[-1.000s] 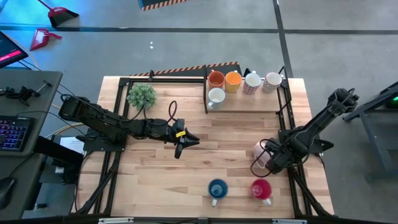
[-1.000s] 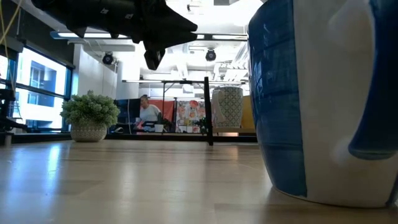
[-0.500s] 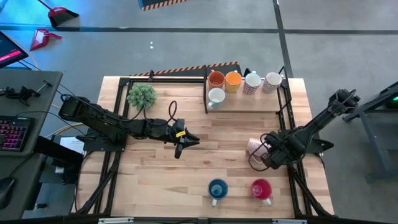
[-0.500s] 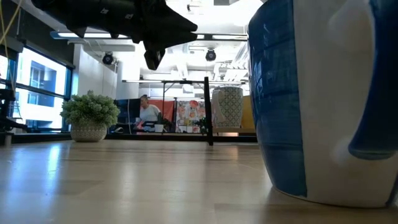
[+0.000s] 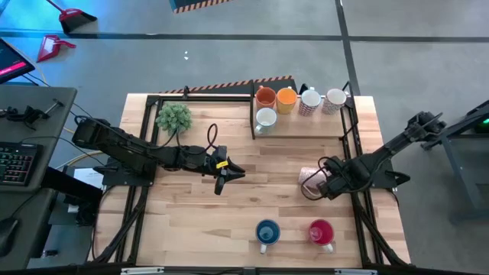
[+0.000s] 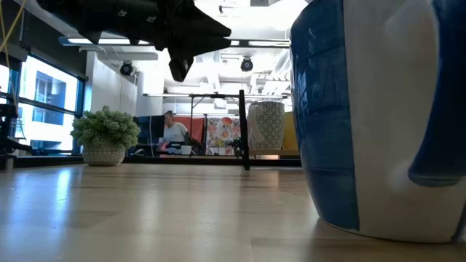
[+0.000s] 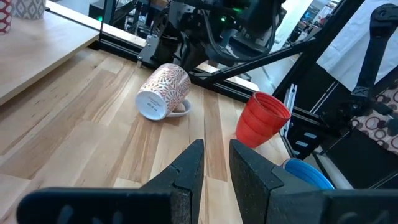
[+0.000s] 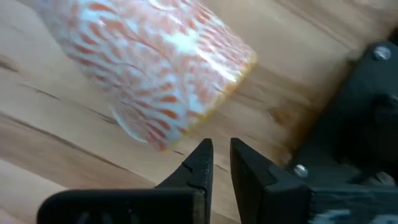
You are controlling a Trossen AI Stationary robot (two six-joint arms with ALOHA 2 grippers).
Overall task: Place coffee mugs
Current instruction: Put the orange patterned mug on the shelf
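Note:
A red-patterned white mug lies on its side on the table, handle down against the wood. My right gripper points down right beside it, shut, with nothing between its fingers. My left gripper hangs shut above the table's middle, level and aimed at that mug. A blue mug and a red mug stand upright near the front edge. Several mugs stand on the raised board at the back: two orange, one white, two patterned. My right gripper stands with its fingertips close by the lying mug's side wall, coming from above. Whether they touch the mug I cannot tell.
A small green potted plant stands at the back left. Black frame rails run along the table's right edge. In the low view the blue mug fills the right side. Bare wood lies between the two grippers.
My right gripper has moved toward the table's left and far edges and has rolled about its own line. The patterned mug, still on its side, has shifted a little the same way. My left arm has kept still.

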